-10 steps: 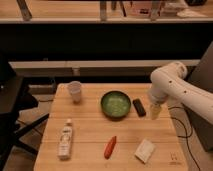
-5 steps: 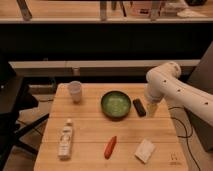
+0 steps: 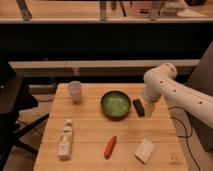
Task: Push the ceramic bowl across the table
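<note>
1. Moved only slightly since a second ago: the white arm [image 3: 165, 82], carrying the gripper [image 3: 148, 108] a little lower over the table's right side. Everything resting on the table [image 3: 90, 125] unmoved.
2. At the front left of the table, a pale bottle [image 3: 65, 140], stretched front to back with its cap end toward the back.
3. Behind it, near the back left corner, a small whitish cup [image 3: 74, 91], upright.
4. At the front centre, a slim red-orange item [image 3: 110, 146] lying flat, apart from the bottle.
5. In the middle, toward the back, the ceramic bowl [image 3: 116, 104]: upright, dark green outside, paler green inside, well apart from the cup.
6. Just right of the bowl, a small dark block [image 3: 138, 107] on the wood. Not touching the rim.
7. At the front right, a flat white packet [image 3: 145, 150], set at an angle.
8. Just right of the dark block, the gripper, pointing down and well above the tabletop. Fingers spread apart, gripping nothing, clear of the bowl.
</note>
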Controlling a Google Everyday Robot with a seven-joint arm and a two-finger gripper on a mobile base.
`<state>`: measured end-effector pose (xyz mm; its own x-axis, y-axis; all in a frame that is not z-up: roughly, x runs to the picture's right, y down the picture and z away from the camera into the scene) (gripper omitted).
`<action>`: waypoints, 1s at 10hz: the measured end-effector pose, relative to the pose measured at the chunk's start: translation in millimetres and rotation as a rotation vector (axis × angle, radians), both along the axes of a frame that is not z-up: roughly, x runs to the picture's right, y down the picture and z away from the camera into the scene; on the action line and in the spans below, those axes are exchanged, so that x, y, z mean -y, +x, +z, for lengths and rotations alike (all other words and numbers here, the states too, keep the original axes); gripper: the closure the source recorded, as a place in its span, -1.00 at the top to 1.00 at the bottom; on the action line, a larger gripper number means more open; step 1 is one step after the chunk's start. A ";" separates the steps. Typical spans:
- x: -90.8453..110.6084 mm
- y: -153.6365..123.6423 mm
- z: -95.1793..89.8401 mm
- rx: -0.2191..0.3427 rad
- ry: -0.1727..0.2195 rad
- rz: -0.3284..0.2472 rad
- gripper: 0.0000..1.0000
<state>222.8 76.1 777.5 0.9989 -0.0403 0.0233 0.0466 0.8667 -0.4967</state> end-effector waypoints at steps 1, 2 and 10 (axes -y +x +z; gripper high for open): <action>0.4 -0.4 1.1 0.000 0.000 0.000 0.60; 0.2 0.5 3.8 0.000 -0.002 0.005 0.60; -3.4 -6.4 25.7 0.011 -0.007 -0.005 0.59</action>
<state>216.4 79.4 803.2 0.9984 -0.0447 0.0342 0.0558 0.8631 -0.5019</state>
